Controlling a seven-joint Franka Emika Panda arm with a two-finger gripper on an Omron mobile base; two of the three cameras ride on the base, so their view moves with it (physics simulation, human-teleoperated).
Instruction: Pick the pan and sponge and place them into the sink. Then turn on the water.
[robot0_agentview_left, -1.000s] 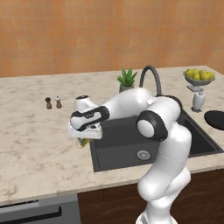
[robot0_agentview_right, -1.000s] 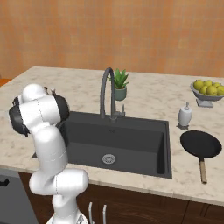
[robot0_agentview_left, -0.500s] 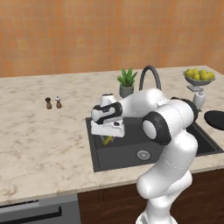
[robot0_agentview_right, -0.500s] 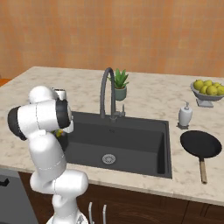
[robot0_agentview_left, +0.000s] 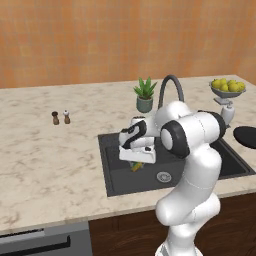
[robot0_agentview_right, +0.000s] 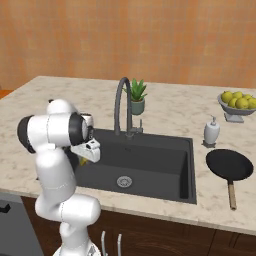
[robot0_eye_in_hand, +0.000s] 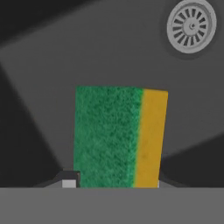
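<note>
1. In the hand view the sponge (robot0_eye_in_hand: 120, 135) stands at the lower middle of the frame, green face wide and yellow side to its right, between the finger tips, so the gripper (robot0_eye_in_hand: 114, 181) is closed on it.
2. Behind it lies the dark floor of the sink (robot0_eye_in_hand: 65, 57), with the round silver drain (robot0_eye_in_hand: 190, 25) at the upper right.
3. In the left base view the gripper (robot0_agentview_left: 137, 162) hangs over the left part of the sink (robot0_agentview_left: 112, 182), just left of centre; a small yellow-green bit under it is probably the sponge (robot0_agentview_left: 136, 166), though it is too small to be sure.
4. In the right base view the pan (robot0_agentview_right: 229, 165) lies on the counter (robot0_agentview_right: 165, 107) at the right of the frame, just right of the sink (robot0_agentview_right: 187, 172), handle toward the lower edge.
5. The faucet (robot0_agentview_right: 123, 107) arches behind the basin.
</note>
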